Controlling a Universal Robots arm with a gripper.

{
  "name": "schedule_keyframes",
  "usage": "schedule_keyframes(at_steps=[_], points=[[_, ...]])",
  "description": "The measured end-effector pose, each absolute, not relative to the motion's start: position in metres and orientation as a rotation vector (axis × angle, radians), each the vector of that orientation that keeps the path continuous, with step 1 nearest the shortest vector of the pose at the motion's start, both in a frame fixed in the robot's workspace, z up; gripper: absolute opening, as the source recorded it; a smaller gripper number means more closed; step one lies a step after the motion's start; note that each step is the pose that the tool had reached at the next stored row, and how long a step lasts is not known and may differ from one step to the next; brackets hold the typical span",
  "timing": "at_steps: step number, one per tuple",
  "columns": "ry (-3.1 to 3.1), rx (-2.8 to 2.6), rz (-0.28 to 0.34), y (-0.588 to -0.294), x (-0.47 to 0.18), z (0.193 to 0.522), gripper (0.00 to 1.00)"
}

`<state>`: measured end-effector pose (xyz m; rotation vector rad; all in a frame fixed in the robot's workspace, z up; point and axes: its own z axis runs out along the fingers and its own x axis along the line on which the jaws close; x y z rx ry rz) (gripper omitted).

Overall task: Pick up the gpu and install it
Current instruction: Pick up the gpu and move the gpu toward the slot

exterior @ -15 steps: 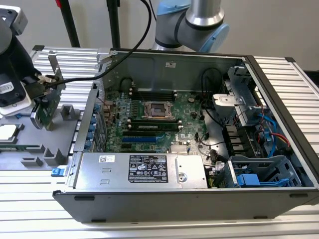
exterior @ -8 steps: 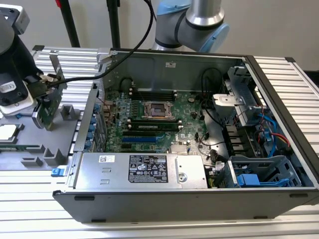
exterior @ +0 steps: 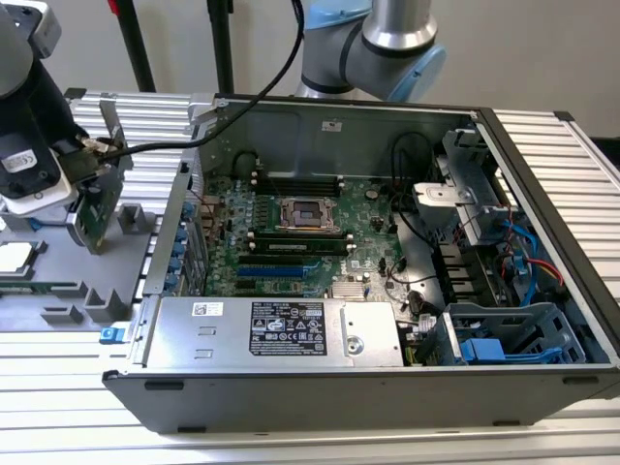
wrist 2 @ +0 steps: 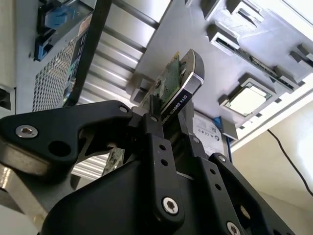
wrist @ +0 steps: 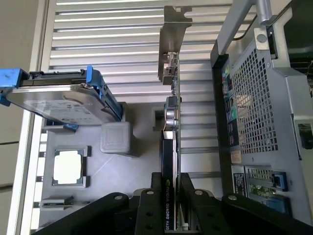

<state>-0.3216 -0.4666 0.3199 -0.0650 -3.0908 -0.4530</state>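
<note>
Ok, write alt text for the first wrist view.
The claw clamps the gpu, seen edge-on, its silver end bracket farthest from the camera. On one side sit a blue-framed hard drive and a grey tray holding a processor chip; on the other stands the computer case.

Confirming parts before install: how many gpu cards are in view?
1. The gpu is clamped in the gripper over the grey tray, beside the open case. Another could be hidden inside it.
</note>
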Motion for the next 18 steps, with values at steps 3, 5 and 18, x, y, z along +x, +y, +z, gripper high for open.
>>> schedule_keyframes(at_steps=[3, 5, 18], points=[[-3.090, -0.057, -0.453, -0.4666, -0.3206, 0.3221, 0.00], [-3.090, -0.053, -0.453, -0.4667, -0.3200, 0.3233, 0.00], [-3.100, -0.047, -0.454, -0.4667, -0.3187, 0.3255, 0.00]])
